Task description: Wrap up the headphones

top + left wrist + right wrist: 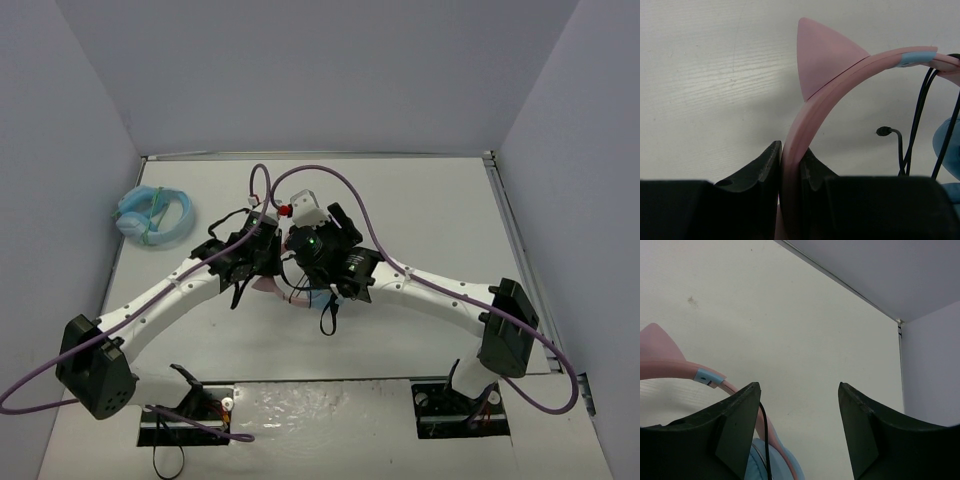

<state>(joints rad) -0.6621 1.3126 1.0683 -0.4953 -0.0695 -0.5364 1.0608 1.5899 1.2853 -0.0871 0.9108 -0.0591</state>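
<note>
Left gripper [790, 155] pinches the headphones [840, 80] by the pink band at centre frame; right gripper [800, 390], spread and empty, should catch the black cable [916, 115] cleanly, with the band held steady.

Headphones [266, 285] mostly hidden beneath both wrists in top view — ear cup [950, 150] cut by right edge in left wrist view.

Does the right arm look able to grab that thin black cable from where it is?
Probably yes: its jaws stand open and empty, and the cable runs right by one finger, nothing between. The left arm's jaws pin the pink headband.
</note>
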